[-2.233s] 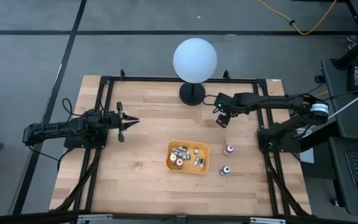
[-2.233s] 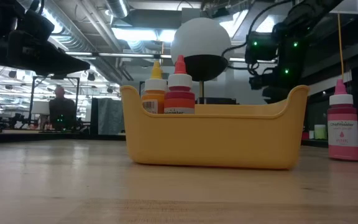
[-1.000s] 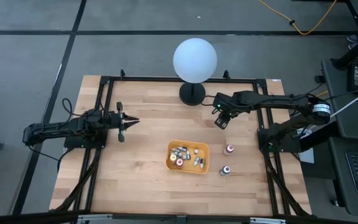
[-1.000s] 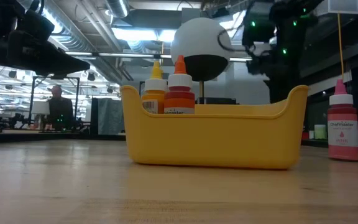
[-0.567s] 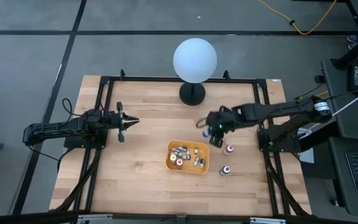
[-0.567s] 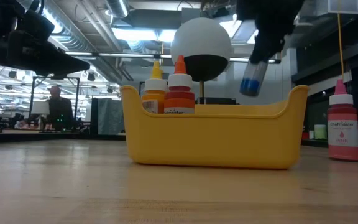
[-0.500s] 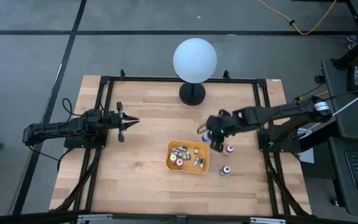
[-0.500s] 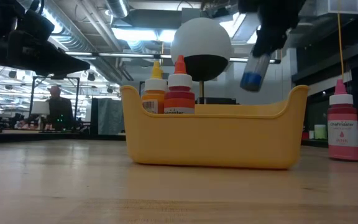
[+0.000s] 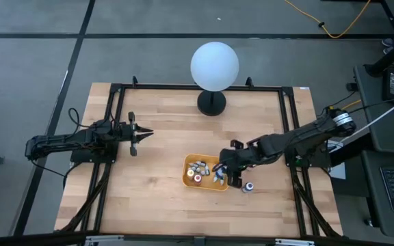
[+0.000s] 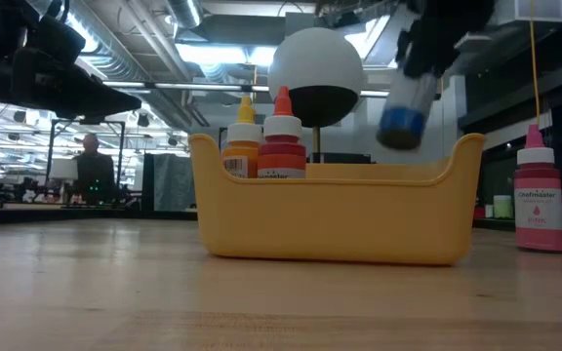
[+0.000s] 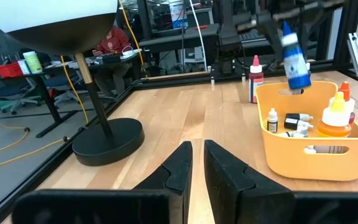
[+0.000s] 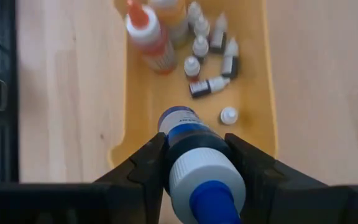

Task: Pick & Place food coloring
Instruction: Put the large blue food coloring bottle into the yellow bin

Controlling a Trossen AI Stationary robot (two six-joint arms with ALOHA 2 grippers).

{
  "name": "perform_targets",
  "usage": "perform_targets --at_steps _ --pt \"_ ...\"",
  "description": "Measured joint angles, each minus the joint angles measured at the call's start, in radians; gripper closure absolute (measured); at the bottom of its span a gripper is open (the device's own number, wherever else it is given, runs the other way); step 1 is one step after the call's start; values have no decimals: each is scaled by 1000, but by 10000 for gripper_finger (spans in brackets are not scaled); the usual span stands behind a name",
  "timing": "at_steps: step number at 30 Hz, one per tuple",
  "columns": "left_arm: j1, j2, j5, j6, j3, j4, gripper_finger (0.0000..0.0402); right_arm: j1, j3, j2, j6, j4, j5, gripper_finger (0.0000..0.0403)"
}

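Step in hand: while the right gripper hangs over the yellow bin, it carries a blue food coloring bottle — the placing step, by my reading.
Right jaws: clamped on that bottle's body, one finger on each side, seen in the right wrist view.
Bottle's place: above the bin's right end, clear of the floor, tilted in the low view.
Bin contents: an orange bottle, a yellow bottle and several tiny bottles lying flat.
Still outside: a pink bottle stands on the table beside the bin.
Next move: likely lower it over a bare patch of floor, then release.
Left gripper: parked well apart, fingers closed on nothing.
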Motion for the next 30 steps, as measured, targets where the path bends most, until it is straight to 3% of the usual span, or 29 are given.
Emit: perform_targets --at_steps 10,30 --pt "0 0 0 0 0 0 363 -16 0 119 -24 7 -88 256" --pt "0 0 0 0 0 0 365 -39 2 179 -54 29 -115 249"
